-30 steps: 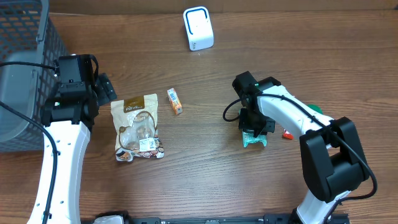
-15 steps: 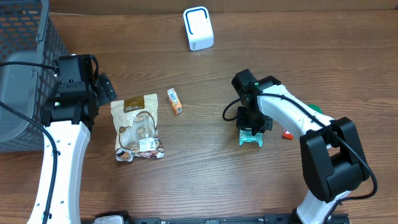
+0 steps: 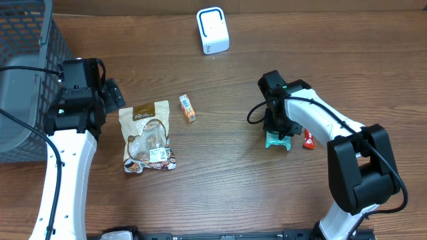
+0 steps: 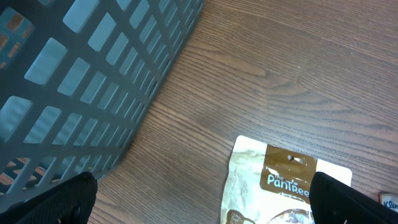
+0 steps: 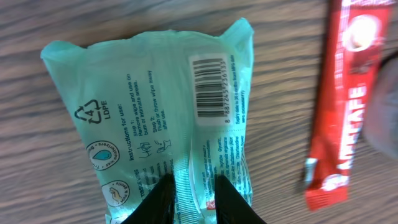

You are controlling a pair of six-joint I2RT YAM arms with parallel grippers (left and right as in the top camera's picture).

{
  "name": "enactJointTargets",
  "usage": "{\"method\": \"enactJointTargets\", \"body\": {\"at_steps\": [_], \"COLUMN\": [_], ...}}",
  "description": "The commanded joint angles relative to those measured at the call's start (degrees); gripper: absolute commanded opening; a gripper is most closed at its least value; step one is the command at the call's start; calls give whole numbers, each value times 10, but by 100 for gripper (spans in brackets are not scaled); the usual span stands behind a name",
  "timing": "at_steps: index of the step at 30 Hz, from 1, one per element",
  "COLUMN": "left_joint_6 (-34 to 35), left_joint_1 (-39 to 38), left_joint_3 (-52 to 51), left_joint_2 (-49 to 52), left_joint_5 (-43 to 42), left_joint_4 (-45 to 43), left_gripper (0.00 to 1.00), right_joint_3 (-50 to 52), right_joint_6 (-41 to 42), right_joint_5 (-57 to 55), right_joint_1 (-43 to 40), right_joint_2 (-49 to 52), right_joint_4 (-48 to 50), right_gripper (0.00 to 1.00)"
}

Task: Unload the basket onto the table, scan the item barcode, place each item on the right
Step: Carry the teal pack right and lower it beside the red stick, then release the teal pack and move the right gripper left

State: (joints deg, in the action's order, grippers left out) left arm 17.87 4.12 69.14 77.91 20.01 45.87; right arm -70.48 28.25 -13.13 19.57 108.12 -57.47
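Note:
A teal wipes packet (image 5: 149,106) lies back side up, its barcode (image 5: 208,87) facing the right wrist camera. My right gripper (image 5: 193,186) is part open, pressing on the packet's centre seam, one finger on each side. From overhead, the packet (image 3: 276,142) sits just under the right gripper (image 3: 275,130), right of the table's middle. The white scanner (image 3: 213,30) stands at the far edge. My left gripper (image 3: 110,97) is wide open and holds nothing. In the left wrist view, the left gripper (image 4: 202,202) hangs over the top of a brown snack pouch (image 4: 280,186).
A red sachet (image 3: 308,139) lies just right of the packet, and shows as the red sachet (image 5: 348,106) in the right wrist view. A small orange box (image 3: 187,108) and the brown pouch (image 3: 148,137) lie centre-left. A grey mesh basket (image 3: 27,60) fills the far left.
My right gripper has slid the teal packet a little to the right and farther from the front edge, closer to the red sachet. The left arm has not moved.

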Motion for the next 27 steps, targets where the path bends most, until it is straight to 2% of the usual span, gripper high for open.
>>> {"method": "enactJointTargets", "body": {"at_steps": [1,4,12,17,20,24,27], "left_joint_6": [-1,-1,-1,-1,-1,-1,-1], "left_joint_1": [0,0,0,0,0,0,0], "left_joint_3": [7,7,7,7,7,7,7], "left_joint_2": [1,1,1,1,1,1,1], "left_joint_5": [9,9,9,9,9,9,9], "left_joint_4": [0,0,0,0,0,0,0], "left_gripper": [100,100,100,100,100,100,100], "right_joint_3": [13,13,13,-74,-139,-151,-142], "right_joint_6": [-16,-65,-67,-75,-75,-69,-27], "right_joint_5": [-77,-103,-112,-107,-9,187,220], "right_joint_1": [-12,-24,-52,-44,-27,4,39], "right_joint_2": [-7,-7,-7,-7,-7,-7,-7], "right_joint_4": [4,19,50,-2,-20,45,100], "right_gripper": [22,25,28,32,38,40,40]}}
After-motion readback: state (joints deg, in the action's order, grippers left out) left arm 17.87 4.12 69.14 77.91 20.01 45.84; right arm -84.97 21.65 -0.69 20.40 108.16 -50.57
